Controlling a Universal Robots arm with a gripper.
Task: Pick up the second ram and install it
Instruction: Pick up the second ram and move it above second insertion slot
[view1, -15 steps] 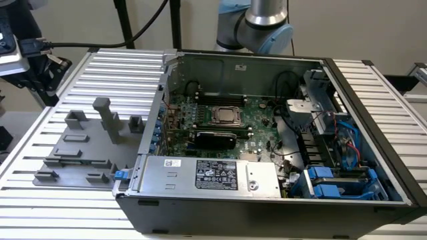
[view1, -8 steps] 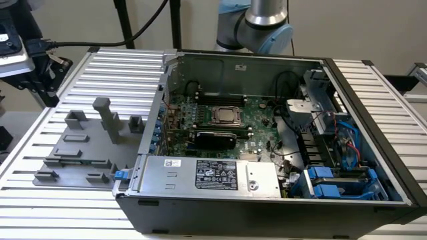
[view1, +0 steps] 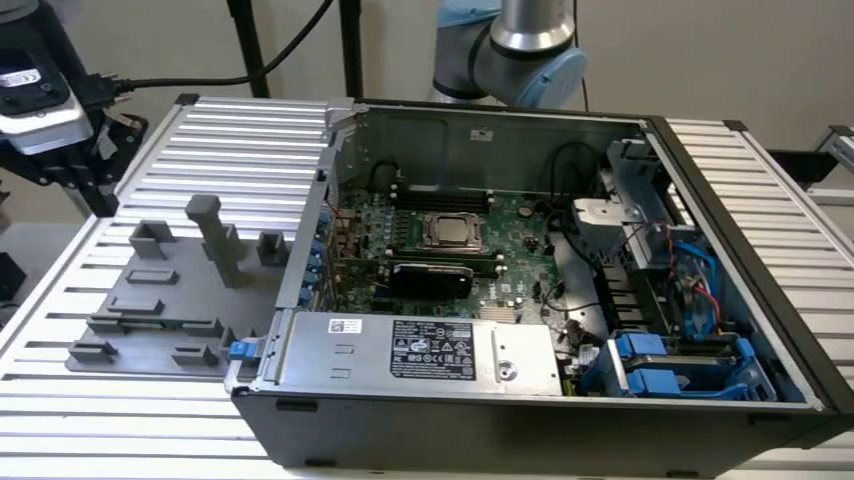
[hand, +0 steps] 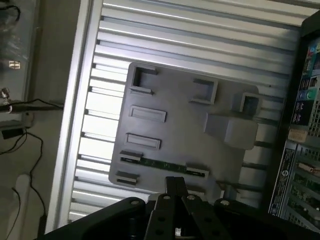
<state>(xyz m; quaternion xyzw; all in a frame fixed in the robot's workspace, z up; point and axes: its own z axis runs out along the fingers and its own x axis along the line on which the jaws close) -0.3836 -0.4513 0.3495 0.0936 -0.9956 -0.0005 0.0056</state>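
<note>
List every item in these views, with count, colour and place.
second ram: one, green, lying in holders on the fixture plate, close to the gripper
fixture plate: one, grey, with blocks, on the table at the exterior view's left
computer case: one, dark, open, centre
motherboard: one, green, inside the case
processor: one, silver, on the motherboard
power supply: one, silver, at the case's near side
table: one, ribbed silver, under everything
arm: one, grey and light blue, behind the case
gripper: one, black, over the plate's edge
</note>
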